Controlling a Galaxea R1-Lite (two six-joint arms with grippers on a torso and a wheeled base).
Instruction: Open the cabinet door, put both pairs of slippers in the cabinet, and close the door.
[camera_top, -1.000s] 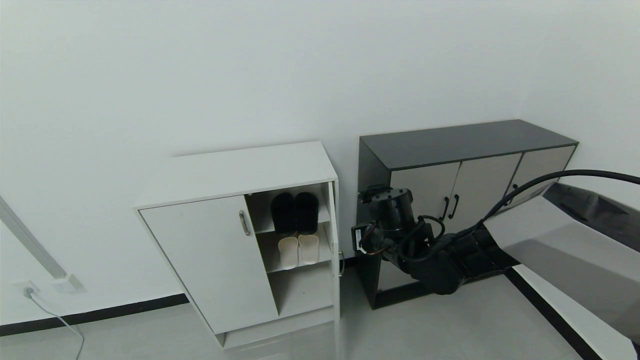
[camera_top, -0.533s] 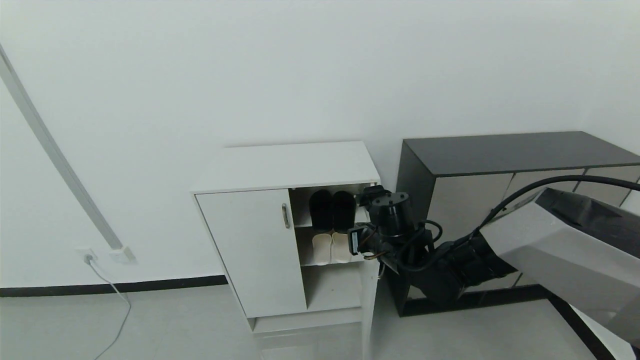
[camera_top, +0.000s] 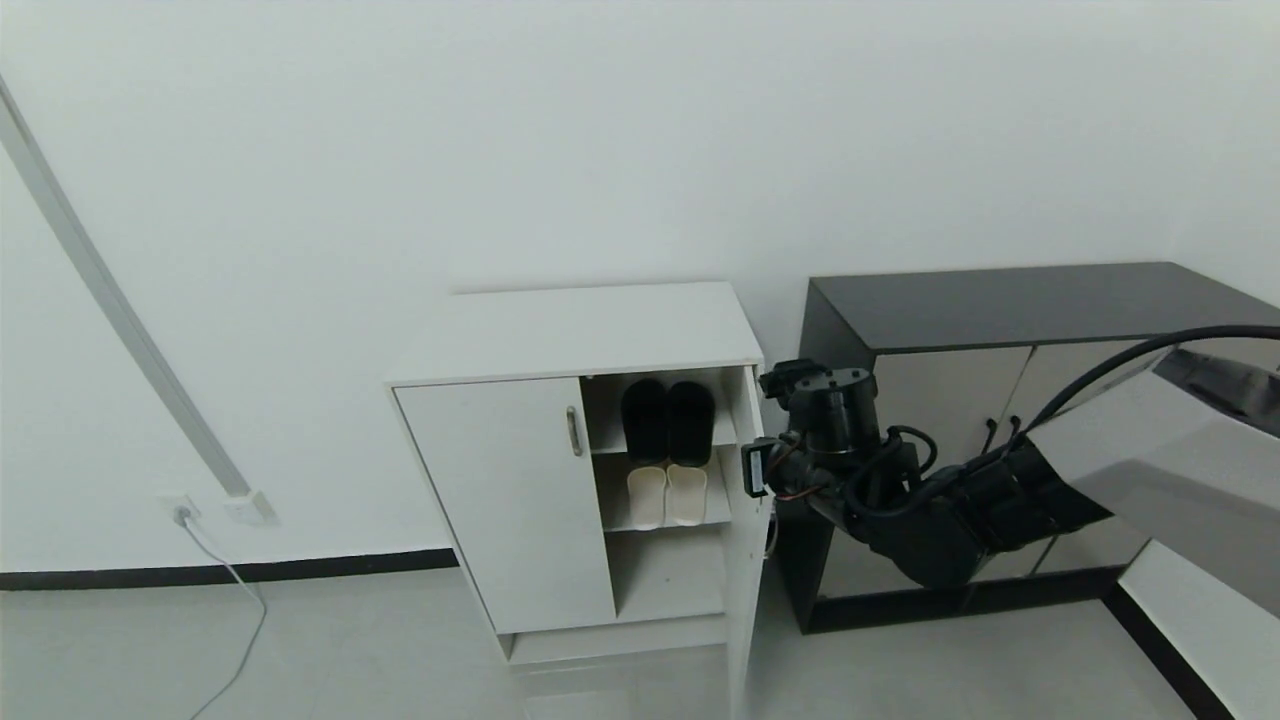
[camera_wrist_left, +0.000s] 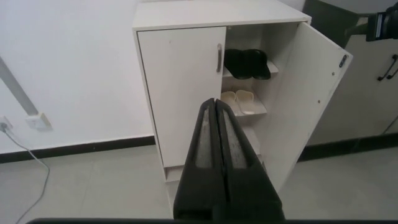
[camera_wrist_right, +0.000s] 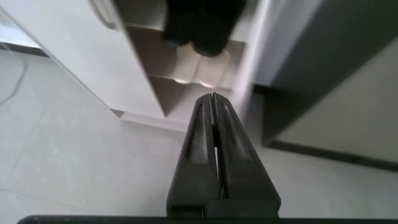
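Black slippers, cream slippers inside cabinet. Door open. Right claw, left claw pinched closed, empty. Next: push door shut.

Left gripper: closed, fingers pressed flat together.
Right gripper: closed, fingers meeting tip to tip.
Right arm: black, stretched forward, elbow low behind the gripper, wrist raised above the elbow, cable trailing back.

White cabinet at centre frame, plain and unpatterned, with black slippers above cream slippers inside. At right, a sideboard — black top, grey doors. Pale grey floor, black skirting, white wall.
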